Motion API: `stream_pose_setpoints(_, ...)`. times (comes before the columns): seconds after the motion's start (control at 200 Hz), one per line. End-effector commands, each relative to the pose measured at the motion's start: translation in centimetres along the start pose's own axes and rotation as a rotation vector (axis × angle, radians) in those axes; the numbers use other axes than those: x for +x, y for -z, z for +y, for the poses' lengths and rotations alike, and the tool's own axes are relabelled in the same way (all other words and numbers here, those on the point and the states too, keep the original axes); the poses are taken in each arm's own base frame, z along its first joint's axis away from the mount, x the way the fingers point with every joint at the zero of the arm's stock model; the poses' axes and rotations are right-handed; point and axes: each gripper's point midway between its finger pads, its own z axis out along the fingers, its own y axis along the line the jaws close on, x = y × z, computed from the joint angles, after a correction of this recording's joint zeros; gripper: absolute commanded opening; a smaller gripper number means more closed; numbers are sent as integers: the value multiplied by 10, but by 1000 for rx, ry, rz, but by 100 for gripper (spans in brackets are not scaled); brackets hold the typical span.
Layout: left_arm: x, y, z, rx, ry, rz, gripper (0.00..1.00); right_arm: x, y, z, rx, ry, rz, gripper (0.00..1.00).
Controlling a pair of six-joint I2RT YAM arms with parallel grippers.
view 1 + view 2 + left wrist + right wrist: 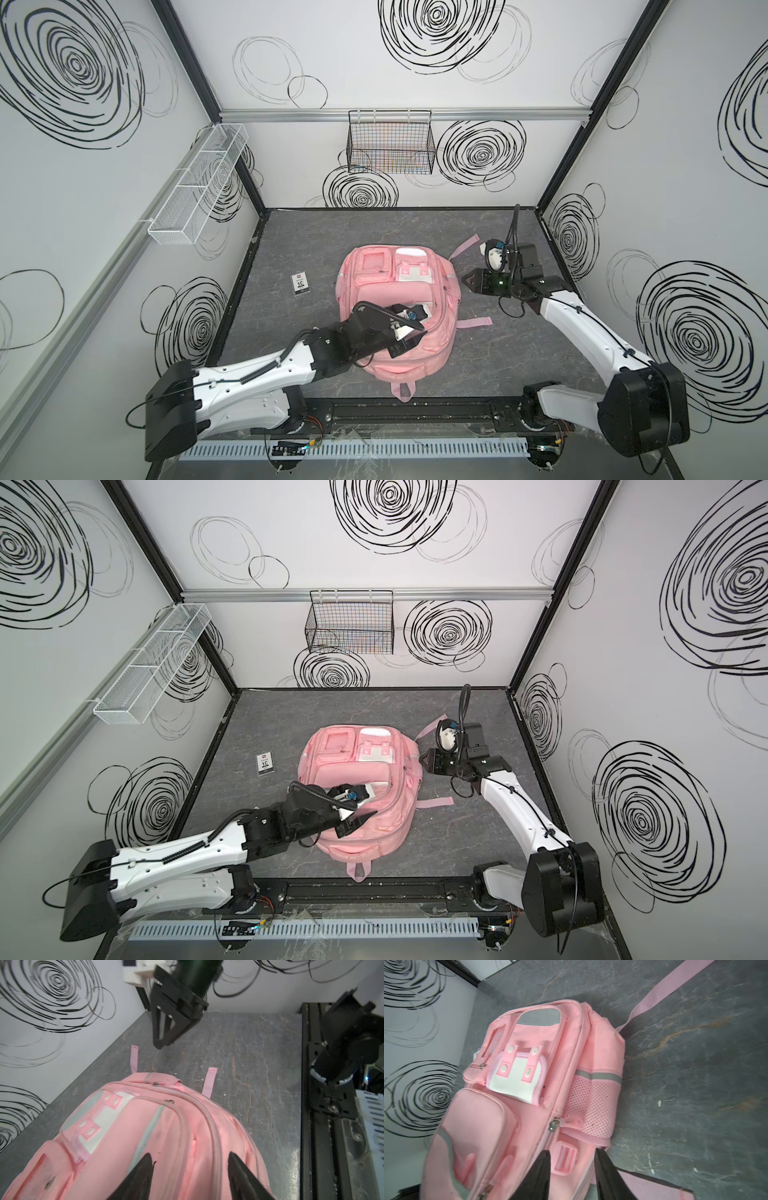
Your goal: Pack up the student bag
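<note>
One student bag (399, 286), pink, lies front-up at the middle of the grey worktop (519, 353), its carry loop (403, 390) pointing toward the arm bases. Two arms, two tools. The left tool (189, 1155) hangs over the near half of the bag's front, jaws wide, nothing between them but the fabric below; I cannot tell whether the tips touch it. The right tool (464, 282) sits just beside the bag's right flank, apart from it, jaws parted by a narrow gap and holding nothing. In the right wrist view a pink buckle (564, 1157) shows through that gap. Two loose strap ends lie on the worktop to the right of the bag, one far (465, 246), one near (478, 323). On the front there are one window pocket (371, 262), one white flap (517, 1082) with four white snaps, and one mesh side pocket (591, 1103). Three zip pulls are countable in the right wrist view. One small black-and-white card (300, 284) lies flat on the worktop left of the bag, well apart from it. There are two wire baskets: one white (199, 187) on the left wall, one black (390, 143) on the back wall.
</note>
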Motion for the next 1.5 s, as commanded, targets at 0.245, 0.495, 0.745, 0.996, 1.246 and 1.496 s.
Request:
stream_pose_setpoints(0.245, 45, 48, 63, -293, 397, -17, 65, 16, -2, 74, -157, 430, -50, 39)
stream_pose_setpoints(0.495, 78, 63, 97, -414, 598, 36, 64, 13, 38, 93, -175, 896, -442, 55)
stream_pose_setpoints(0.745, 105, 72, 121, -448, 828, 43, 64, 56, 26, 80, -224, 1111, -422, 63)
stream_pose_setpoints(0.996, 131, 70, 126, -448, 985, 10, 63, 71, 0, 79, -222, 1157, -291, 57)
stream_pose_setpoints(1.246, 152, 66, 119, -446, 1088, 14, 62, 87, -21, 73, -209, 1181, -204, 54)
stream_pose_setpoints(1.496, 165, 66, 120, -465, 1137, -2, 61, 92, -34, 70, -218, 1189, -149, 53)
